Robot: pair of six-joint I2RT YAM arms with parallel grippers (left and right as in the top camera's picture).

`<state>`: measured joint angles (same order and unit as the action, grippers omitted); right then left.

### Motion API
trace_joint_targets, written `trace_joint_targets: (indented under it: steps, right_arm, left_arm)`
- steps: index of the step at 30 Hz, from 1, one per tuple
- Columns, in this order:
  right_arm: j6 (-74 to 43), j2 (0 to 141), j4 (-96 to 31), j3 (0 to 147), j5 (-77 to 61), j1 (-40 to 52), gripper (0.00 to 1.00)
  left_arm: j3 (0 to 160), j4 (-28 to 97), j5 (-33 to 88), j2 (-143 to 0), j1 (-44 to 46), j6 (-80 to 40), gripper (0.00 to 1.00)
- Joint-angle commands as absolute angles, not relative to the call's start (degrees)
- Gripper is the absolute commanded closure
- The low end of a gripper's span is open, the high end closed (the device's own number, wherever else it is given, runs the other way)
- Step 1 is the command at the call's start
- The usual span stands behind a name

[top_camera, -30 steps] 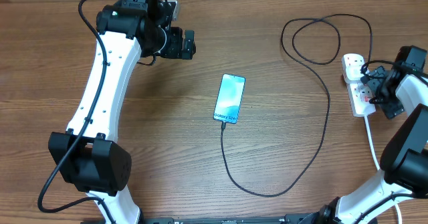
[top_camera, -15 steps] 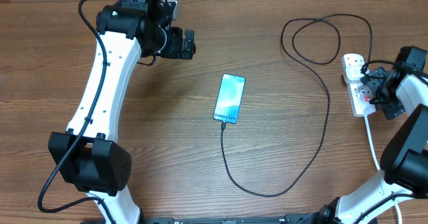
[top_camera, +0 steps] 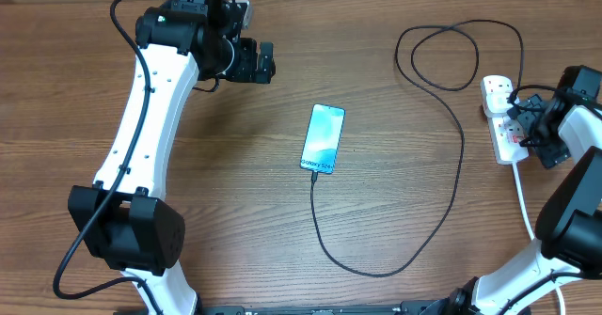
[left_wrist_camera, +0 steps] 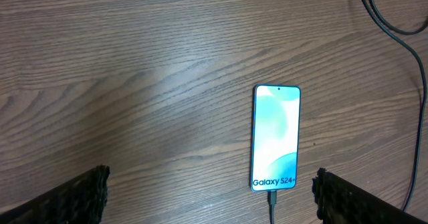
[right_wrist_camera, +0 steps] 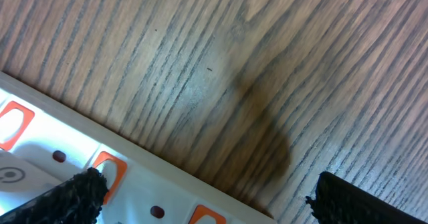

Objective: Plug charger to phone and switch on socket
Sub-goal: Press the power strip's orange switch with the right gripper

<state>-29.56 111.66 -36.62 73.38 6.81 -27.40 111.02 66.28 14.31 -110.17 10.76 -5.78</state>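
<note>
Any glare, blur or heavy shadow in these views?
Overhead: evenly lit, sharp. Left wrist: pale sheen on the table left of the phone, lettering readable. Right wrist: the socket is washed out and soft; a dark shadow lies on the table beside it.

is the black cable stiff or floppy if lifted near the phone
Likely floppy: the cable lies in loose loops, so it would probably sag. Its end sits in the phone, so a tug may drag that slim phone.
</note>
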Motion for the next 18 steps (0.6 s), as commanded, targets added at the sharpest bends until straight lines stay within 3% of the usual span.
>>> trace_joint_targets:
  steps: [1, 18]
  right_arm:
    - [-27.99, 114.87, -38.33, 72.75, 4.34, -26.96, 0.00]
    - [-25.10, 115.15, -41.30, 72.75, -1.63, -26.96, 0.00]
  left_arm:
    - [111.68, 66.37, 14.17, -109.38, 10.85, -5.32, 0.00]
    - [111.68, 66.35, 14.17, -109.38, 10.85, -5.32, 0.00]
